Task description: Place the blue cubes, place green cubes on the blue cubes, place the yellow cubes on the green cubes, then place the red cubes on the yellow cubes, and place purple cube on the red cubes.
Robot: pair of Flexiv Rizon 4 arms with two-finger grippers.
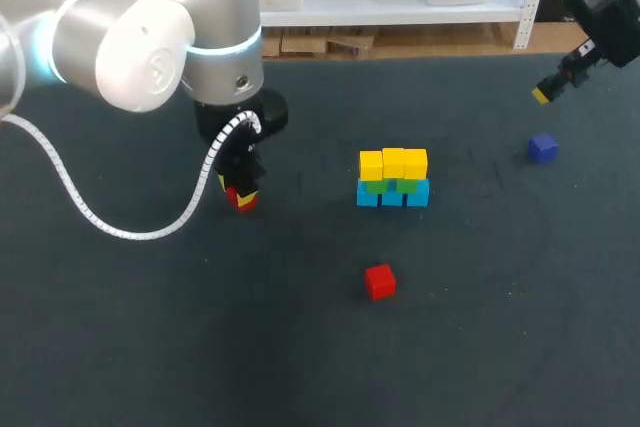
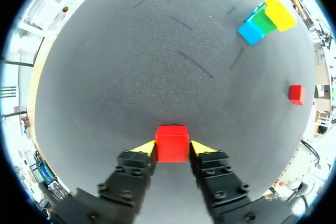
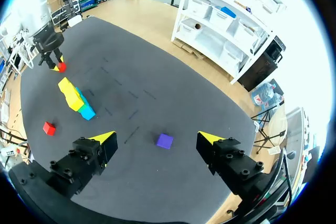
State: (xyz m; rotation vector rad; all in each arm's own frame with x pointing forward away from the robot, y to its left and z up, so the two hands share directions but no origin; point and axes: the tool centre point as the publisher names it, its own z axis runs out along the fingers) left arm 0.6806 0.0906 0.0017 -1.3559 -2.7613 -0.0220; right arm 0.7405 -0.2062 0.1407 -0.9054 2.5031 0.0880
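Left gripper [image 2: 172,148] clamped on a red cube [image 2: 171,141] at table level; from the head view its wrist hides most of the grasp. Right gripper [image 3: 157,138] spread wide, high over the purple cube [image 3: 164,140]. Stack mid-table: yellow cubes [image 1: 393,162] on green cubes [image 1: 391,185], barely showing, on blue cubes [image 1: 392,196]; second red cube [image 1: 380,281] loose nearby.

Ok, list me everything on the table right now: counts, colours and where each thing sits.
blue cubes: three, blue, bottom row of the mid-table stack
green cubes: count unclear, green, on the blue cubes
yellow cubes: three, yellow, top row, on the green cubes
loose red cube: one, red, near side of the stack
held red cube: one, red, between the left claw's fingers
purple cube: one, purple, alone, right of the stack
table: one, dark grey
left claw: shut on the held red cube, left of the stack
right claw: open, raised near the purple cube
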